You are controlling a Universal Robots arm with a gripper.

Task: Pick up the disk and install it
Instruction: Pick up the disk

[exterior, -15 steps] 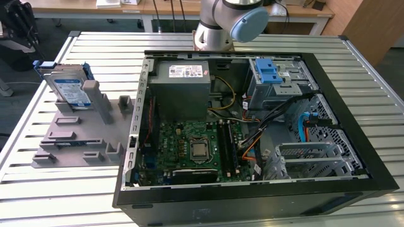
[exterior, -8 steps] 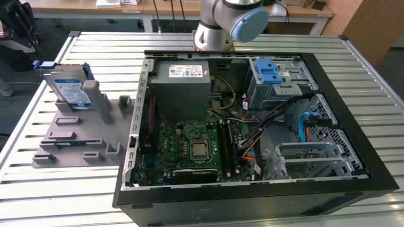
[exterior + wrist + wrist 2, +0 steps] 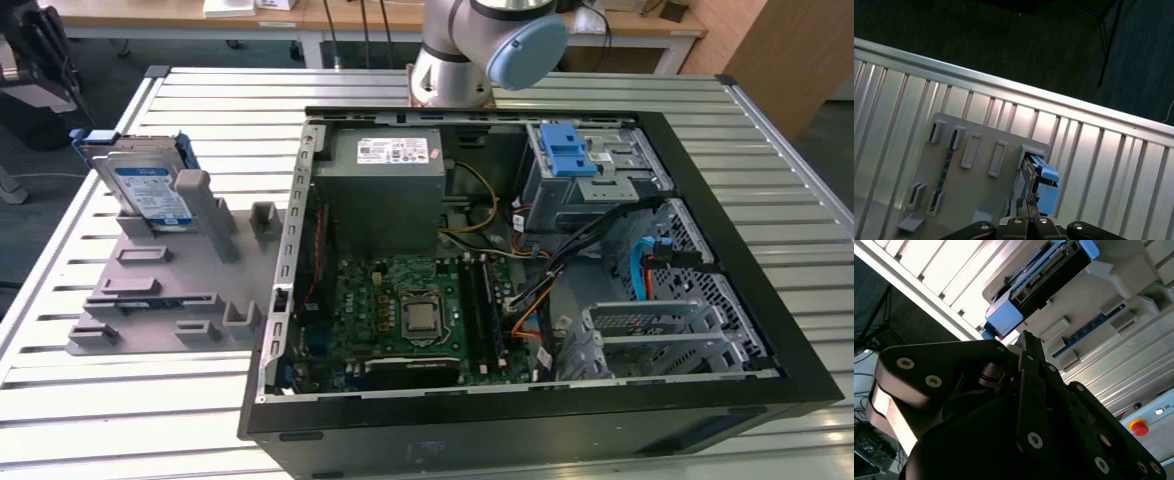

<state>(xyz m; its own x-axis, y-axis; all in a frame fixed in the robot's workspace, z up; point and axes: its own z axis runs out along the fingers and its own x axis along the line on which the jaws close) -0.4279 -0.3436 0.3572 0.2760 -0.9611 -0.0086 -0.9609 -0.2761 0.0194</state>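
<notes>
Reading the exterior view from its left to its right, we first find the disk [image 3: 144, 190]. It stands on edge, slightly tilted, in a slot of the grey fixture [image 3: 147, 295], with its blue-and-white label turned to the camera and blue rails along its edges. The fixture lies flat on the slatted tabletop [image 3: 134, 410]. Just beside the fixture lies the open black case [image 3: 534, 432]. Inside it we mark the grey power supply [image 3: 387, 165] at the far side, the green board [image 3: 400, 300] nearer the camera, and the metal cage [image 3: 587, 170] with two blue tabs toward the exterior view's right. The disk is thus outside the case and well apart from the cage. The arm [image 3: 481, 40] rises behind the case at the far side of the tabletop. In the first wrist view we see the gripper [image 3: 1028, 205] with its fingers pressed together and nothing between them. Beyond its tip lie the fixture [image 3: 979, 170], the blue end of the disk [image 3: 1046, 187], the tabletop [image 3: 1104, 165] and the dark floor [image 3: 1004, 35]. In the second wrist view the gripper [image 3: 1027, 340] likewise appears closed and bare. It points toward the disk [image 3: 1044, 275], which sits in the fixture [image 3: 1094, 295], and the two are apart. A red button [image 3: 1140, 427] sits on a pale panel beyond the slats of the tabletop [image 3: 929, 265].
</notes>
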